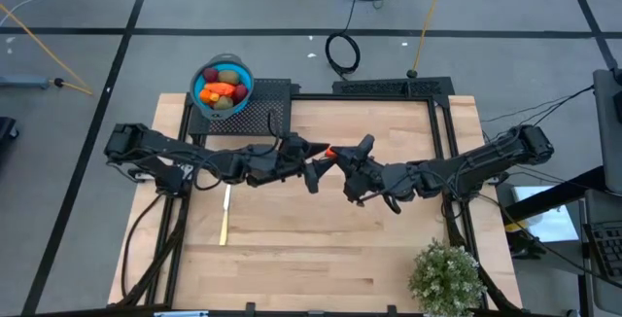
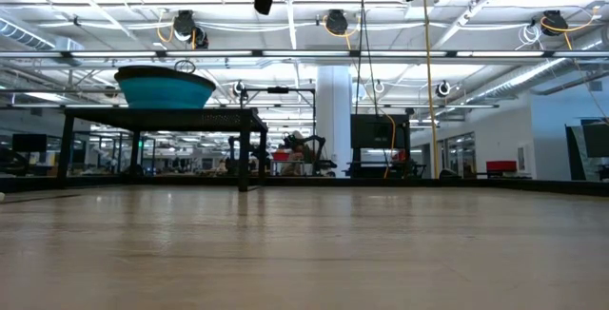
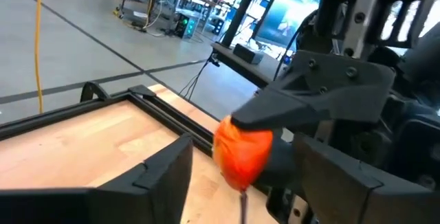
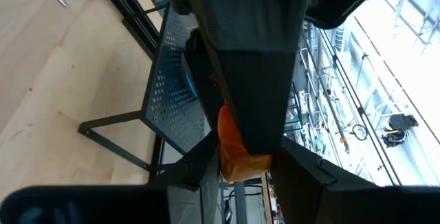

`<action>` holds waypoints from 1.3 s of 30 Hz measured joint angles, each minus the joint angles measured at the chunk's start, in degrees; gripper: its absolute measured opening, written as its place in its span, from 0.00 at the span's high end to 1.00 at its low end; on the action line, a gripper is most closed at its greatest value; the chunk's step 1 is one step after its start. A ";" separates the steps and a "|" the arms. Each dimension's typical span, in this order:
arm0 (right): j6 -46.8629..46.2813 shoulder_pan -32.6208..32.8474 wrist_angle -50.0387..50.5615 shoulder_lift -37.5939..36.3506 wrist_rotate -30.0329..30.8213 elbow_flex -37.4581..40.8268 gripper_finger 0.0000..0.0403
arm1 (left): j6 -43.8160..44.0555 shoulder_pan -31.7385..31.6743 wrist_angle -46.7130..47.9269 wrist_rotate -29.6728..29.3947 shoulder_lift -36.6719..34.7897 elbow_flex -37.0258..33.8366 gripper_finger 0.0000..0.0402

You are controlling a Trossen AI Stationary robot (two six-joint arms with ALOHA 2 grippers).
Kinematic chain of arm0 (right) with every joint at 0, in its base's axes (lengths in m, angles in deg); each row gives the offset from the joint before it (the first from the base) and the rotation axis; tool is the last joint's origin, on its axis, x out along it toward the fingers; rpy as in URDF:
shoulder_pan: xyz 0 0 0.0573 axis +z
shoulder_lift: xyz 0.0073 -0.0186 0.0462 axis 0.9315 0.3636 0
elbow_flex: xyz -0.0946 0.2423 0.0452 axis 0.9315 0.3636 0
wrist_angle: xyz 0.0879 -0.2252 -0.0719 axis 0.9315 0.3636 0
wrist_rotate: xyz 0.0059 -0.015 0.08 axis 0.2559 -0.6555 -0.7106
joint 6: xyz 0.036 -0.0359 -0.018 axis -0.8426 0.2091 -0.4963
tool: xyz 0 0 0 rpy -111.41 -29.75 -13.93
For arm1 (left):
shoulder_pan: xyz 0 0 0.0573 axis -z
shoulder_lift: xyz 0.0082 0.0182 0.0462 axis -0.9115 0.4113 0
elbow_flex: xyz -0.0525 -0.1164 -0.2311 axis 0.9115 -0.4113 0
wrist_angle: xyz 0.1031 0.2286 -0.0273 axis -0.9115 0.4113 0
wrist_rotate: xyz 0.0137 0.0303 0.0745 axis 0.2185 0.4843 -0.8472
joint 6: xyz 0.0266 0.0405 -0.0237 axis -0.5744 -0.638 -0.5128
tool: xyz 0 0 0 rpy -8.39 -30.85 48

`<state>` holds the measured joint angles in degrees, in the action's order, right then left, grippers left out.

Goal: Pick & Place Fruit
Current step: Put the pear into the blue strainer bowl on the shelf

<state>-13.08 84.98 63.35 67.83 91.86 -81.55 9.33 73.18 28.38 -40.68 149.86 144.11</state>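
An orange-red piece of fruit (image 1: 330,151) hangs in the air over the middle of the table, between my two grippers, which meet tip to tip. My right gripper (image 4: 240,163) comes from the table's right and is shut on it. My left gripper (image 3: 247,169) comes from the left and is open, one finger on either side of the piece (image 3: 242,152); I cannot tell whether they touch it. More fruit, red, orange and green, lies in the blue bowl (image 1: 223,86) at the far left. My right gripper pinches the orange-red piece (image 4: 236,157) between its two fingers, one on each side of it. The fingers come level from the table's right. The piece is lifted well clear of the table.
The bowl stands on a dark perforated shelf (image 1: 274,103) raised above the table's far left corner. A slim pale knife (image 1: 224,215) lies on the wood at the near left. A potted plant (image 1: 447,276) stands at the near right corner.
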 joint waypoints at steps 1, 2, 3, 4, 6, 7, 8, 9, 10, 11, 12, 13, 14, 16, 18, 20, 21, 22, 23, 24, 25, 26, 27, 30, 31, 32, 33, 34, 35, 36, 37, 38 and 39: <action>-0.02 -0.01 0.00 0.00 0.00 -0.01 0.74 | 0.00 0.00 0.02 0.00 0.00 0.00 0.40; -0.07 -0.01 0.00 0.00 0.00 -0.02 0.74 | -0.22 0.00 0.02 0.00 0.00 0.00 0.42; -0.17 -0.01 0.00 0.00 0.02 -0.02 0.74 | -0.72 0.00 0.02 0.00 -0.01 0.00 0.45; -0.19 -0.01 0.00 0.00 0.02 0.00 0.74 | -1.40 0.00 0.04 0.00 -0.01 0.00 0.47; -0.19 -0.01 0.00 0.00 0.00 -0.01 0.74 | -2.33 0.00 0.07 0.05 0.00 0.00 0.53; -0.19 -0.01 0.00 0.00 0.00 -0.01 0.74 | -2.58 0.00 0.07 0.18 -0.02 0.00 0.55; -0.19 -0.01 0.00 0.00 -0.01 -0.01 0.74 | -2.77 0.00 0.07 0.24 -0.02 0.00 0.58; -0.19 -0.01 0.00 0.00 -0.01 0.00 0.74 | -2.78 -0.02 0.07 0.24 -0.02 0.00 0.60; -0.19 -0.01 0.00 0.00 -0.02 0.00 0.74 | -2.82 -0.11 0.08 0.22 -0.02 0.00 0.62; -0.21 -0.01 0.00 0.00 0.00 0.00 0.74 | -2.81 -0.23 0.16 0.43 -0.02 0.00 0.65; -0.21 -0.01 0.00 0.00 0.04 0.00 0.74 | -2.83 -0.43 0.20 1.06 -0.02 0.00 0.67; -0.21 0.00 0.04 -0.02 0.18 0.00 0.74 | -2.84 -0.60 0.24 1.78 -0.02 0.00 0.69; -0.21 0.00 0.10 -0.03 0.39 0.00 0.74 | -2.84 -0.85 0.24 2.61 -0.03 0.00 0.71; -0.21 -0.03 0.15 -0.07 0.76 0.00 0.74 | -2.93 -1.25 0.24 3.79 -0.07 0.00 0.75; -0.25 -0.04 0.15 -0.07 0.74 0.00 0.74 | -2.95 -1.49 0.24 4.00 -0.09 0.00 0.78; -0.26 -0.04 0.15 -0.07 0.77 0.00 0.74 | -2.95 -1.60 0.24 4.37 -0.09 0.00 0.80; -0.26 -0.04 0.15 -0.07 0.76 0.00 0.74 | -2.95 -1.60 0.24 4.37 -0.09 0.00 0.80; -0.35 -0.04 0.15 -0.07 0.79 0.00 0.74 | -2.95 -1.60 0.24 4.38 -0.09 0.00 0.81; -0.94 -0.04 0.13 -0.07 1.06 0.00 0.74 | -2.92 -1.60 0.24 4.42 -0.09 0.00 0.81; -1.72 -0.04 0.13 -0.07 1.45 0.00 0.74 | -2.91 -1.60 0.22 4.50 -0.09 0.00 0.80; -2.70 -0.04 0.11 -0.05 2.08 0.00 0.74 | -2.86 -1.60 0.22 4.54 -0.09 0.00 0.80; -3.74 -0.04 0.03 -0.02 2.74 0.00 0.74 | -2.88 -1.60 0.25 4.60 -0.09 0.00 0.79; -4.65 -0.04 0.00 0.01 3.31 0.00 0.74 | -2.95 -1.62 0.62 4.75 -0.14 0.00 0.79; -5.53 -0.04 -0.07 0.09 4.09 0.01 0.72 | -2.93 -1.62 2.58 5.14 -0.57 0.04 0.79; -5.51 -0.04 -0.04 0.02 4.09 0.02 0.71 | -2.95 -1.60 2.91 5.11 -0.59 0.07 0.80; -5.62 -0.04 0.03 -0.09 4.29 0.04 0.69 | -3.07 -1.60 3.11 5.07 -0.59 0.07 0.80; -5.66 -0.04 0.25 -0.19 4.69 0.08 0.68 | -3.47 -1.60 3.40 4.91 -0.81 0.07 0.80; -5.70 -0.05 0.29 -0.26 5.06 0.09 0.66 | -3.94 -1.62 3.70 4.84 -1.13 0.07 0.80; -5.72 -0.06 0.42 -0.30 5.64 0.09 0.64 | -4.27 -1.60 3.89 4.70 -1.30 0.07 0.80; -5.83 -0.06 0.78 -0.35 5.87 0.09 0.63 | -4.49 -1.60 4.03 4.67 -1.33 0.07 0.80; -6.41 -0.06 1.16 -0.37 5.96 0.09 0.61 | -4.50 -1.56 4.19 4.61 -1.33 0.07 0.80; -7.46 -0.06 1.62 -0.37 5.96 0.09 0.60 | -4.54 -1.57 4.74 4.73 -1.64 0.04 0.80; -8.70 -0.07 1.94 -0.36 5.91 0.09 0.58 | -4.82 -1.57 5.77 4.87 -2.22 0.02 0.80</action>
<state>-21.78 84.92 65.29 67.47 97.77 -81.46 4.51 71.61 34.16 -35.81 147.65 144.13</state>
